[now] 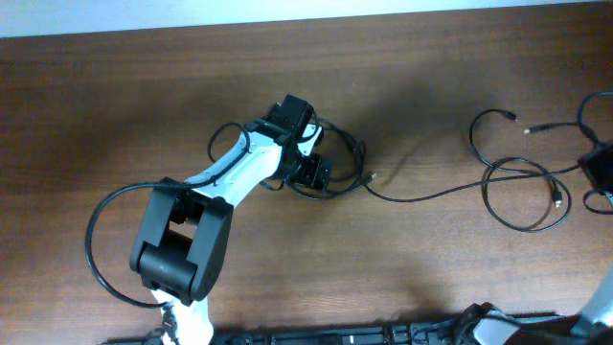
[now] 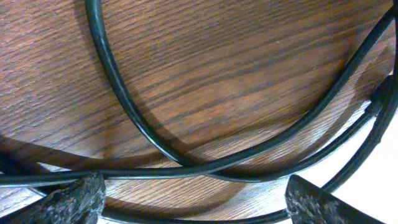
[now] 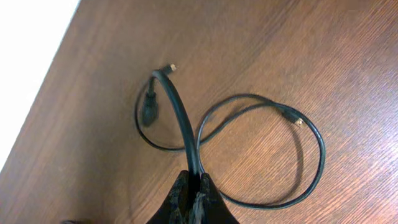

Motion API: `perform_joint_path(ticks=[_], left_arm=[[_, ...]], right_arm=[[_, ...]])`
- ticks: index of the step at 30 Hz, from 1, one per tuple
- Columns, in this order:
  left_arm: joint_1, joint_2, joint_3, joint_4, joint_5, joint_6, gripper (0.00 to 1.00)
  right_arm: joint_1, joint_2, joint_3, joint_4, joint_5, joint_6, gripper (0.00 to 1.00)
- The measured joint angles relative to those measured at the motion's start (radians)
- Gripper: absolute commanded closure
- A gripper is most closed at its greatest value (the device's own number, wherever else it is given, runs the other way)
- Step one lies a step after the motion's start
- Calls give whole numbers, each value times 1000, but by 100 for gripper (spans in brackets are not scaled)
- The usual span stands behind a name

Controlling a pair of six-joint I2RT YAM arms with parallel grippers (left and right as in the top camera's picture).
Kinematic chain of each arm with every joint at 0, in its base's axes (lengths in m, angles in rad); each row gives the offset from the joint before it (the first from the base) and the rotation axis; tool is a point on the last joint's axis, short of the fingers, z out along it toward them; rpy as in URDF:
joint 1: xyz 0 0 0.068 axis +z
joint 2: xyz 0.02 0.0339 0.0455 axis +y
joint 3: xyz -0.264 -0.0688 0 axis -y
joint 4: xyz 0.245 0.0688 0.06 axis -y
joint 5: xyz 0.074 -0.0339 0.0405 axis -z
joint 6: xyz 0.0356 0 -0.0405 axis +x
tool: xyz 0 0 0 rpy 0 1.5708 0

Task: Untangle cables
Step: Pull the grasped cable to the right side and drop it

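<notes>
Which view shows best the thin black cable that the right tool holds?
Right wrist: the thin black cable fills it, loop and plug ends clear. Overhead shows it small; left wrist misses that loop.

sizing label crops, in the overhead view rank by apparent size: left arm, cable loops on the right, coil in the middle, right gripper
1. left arm, raised nearer the camera
2. right cable loops
3. central coil, partly under the arm
4. right gripper, cut off by the frame edge, so only its visible part is ranked
</notes>
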Motion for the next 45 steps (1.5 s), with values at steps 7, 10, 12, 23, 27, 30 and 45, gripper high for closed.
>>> perform_joint_path(ticks=[7,10,12,23,27,30,45], left_arm=[[0,0,0,0,0,0,7],[0,0,0,0,1,0,7],[0,0,0,0,0,0,7],[0,0,0,0,0,0,7],[-1,9,1,9,6,0,7],[0,10,1,13,4,1,6],[0,10,1,15,4,-8,6]], right_arm=[[258,135,3,23,-293,-187,16],[591,140,-16,-72,-241,-319,28],[735,166,-42,-65,-229,-312,29],[999,455,-65,260,-178,-124,96],[658,387,69,32,-159,-166,96],[307,233,270,-95,-148,-180,96],[125,217,515,-106,110,-24,24]])
